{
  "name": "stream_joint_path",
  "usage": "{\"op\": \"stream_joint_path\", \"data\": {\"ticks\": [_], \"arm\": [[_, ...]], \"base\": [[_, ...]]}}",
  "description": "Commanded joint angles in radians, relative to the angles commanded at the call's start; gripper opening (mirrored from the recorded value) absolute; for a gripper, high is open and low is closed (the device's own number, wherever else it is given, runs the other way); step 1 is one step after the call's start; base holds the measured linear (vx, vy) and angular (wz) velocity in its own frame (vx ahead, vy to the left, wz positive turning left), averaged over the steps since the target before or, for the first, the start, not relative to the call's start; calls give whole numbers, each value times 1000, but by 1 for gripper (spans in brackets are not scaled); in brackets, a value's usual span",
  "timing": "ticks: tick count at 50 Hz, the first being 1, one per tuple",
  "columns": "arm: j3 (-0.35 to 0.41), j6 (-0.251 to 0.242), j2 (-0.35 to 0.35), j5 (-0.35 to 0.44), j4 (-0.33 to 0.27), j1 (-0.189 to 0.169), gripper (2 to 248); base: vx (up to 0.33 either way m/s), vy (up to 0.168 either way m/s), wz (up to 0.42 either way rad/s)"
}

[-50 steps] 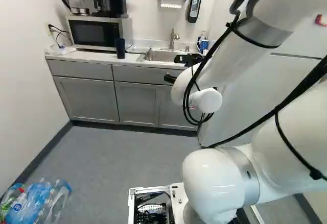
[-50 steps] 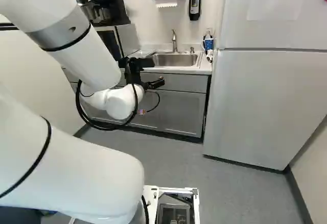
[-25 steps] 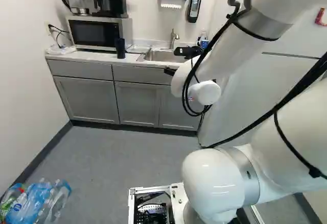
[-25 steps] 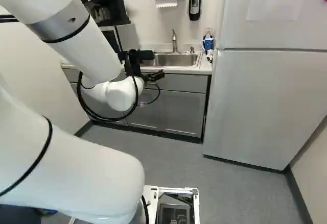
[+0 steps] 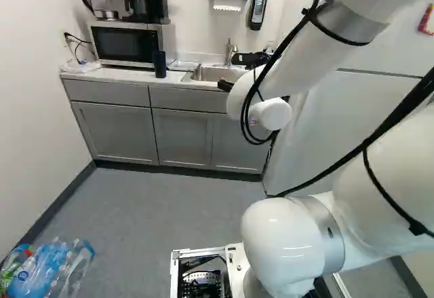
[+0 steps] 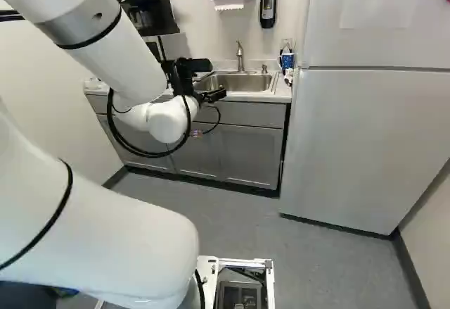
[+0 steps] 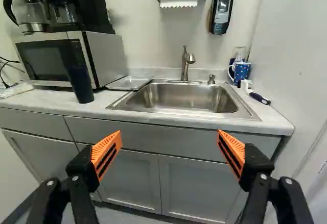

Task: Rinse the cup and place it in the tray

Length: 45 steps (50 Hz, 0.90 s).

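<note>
Raised the arm (image 5: 298, 84) slightly in the left base view against the joint (image 5: 281, 244) at its foot, base (image 5: 236, 264) unmoved. Saw a dark tumbler (image 5: 159, 64) upright near the front edge of the counter (image 5: 122, 75), beside the microwave (image 5: 125, 43).

In the right base view, found the blue cup (image 6: 287, 61) by the fridge (image 6: 365, 147), probably parked for rinsing; could not rule out the tumbler as the one meant.

In the wrist view, held the fingers (image 7: 106, 155) wide apart, nothing between, probably to leave room for grasping. Noted the tray (image 7: 129, 83) flat between microwave and sink (image 7: 179, 99), probably to catch drips. Could not see inside cup or tumbler.
</note>
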Motion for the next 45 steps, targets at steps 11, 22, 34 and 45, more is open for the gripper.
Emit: {"op": "stream_joint_path", "data": {"ticks": [11, 22, 34, 45], "arm": [[-27, 0, -2, -24, 0, 0, 247], [-50, 0, 0, -50, 0, 0, 247], [-73, 0, 5, -79, 0, 0, 247], [-93, 0, 9, -104, 0, 0, 247]], "base": [[0, 0, 0], [0, 0, 0], [0, 0, 0], [0, 0, 0]]}}
